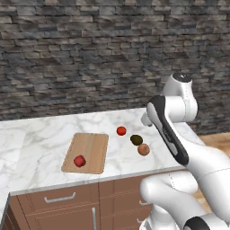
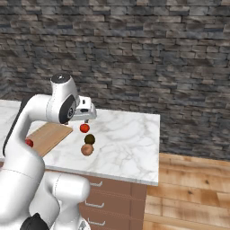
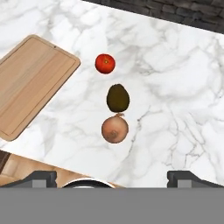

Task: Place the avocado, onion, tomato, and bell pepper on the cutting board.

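One of four done, by the look of it. Pepper [image 1: 80, 161] already on the board [image 1: 90, 146], near its front edge in the left base view; also glimpsed as a red spot behind the arm in the right base view. Board lying flat on the tabletop [image 1: 45, 134], otherwise bare.

Three left, all off the board on the marble to its right: tomato [image 3: 105, 63] farthest back, avocado [image 3: 117, 97] in the middle, onion [image 3: 114, 129] nearest the front edge. Roughly in a line in the hand view; avocado and onion touching or nearly so, tomato a little apart from the avocado. Tomato nearest the board's far right corner, but apart from it.

Hand [image 3: 112, 175] spread wide, holding nothing, fingertips well apart at the bottom of the hand view. Hovering high above the tabletop, looking down over the three loose pieces; in the right base view seen just above and behind the tomato. No contact with anything.

Judged next: pick one of the three, carry it left, set it on free wood beside the pepper. Plenty of room on the board. Risk worth noting: avocado and onion so close that closing on one may nudge the other, and round pieces roll easily on smooth marble toward the front edge.
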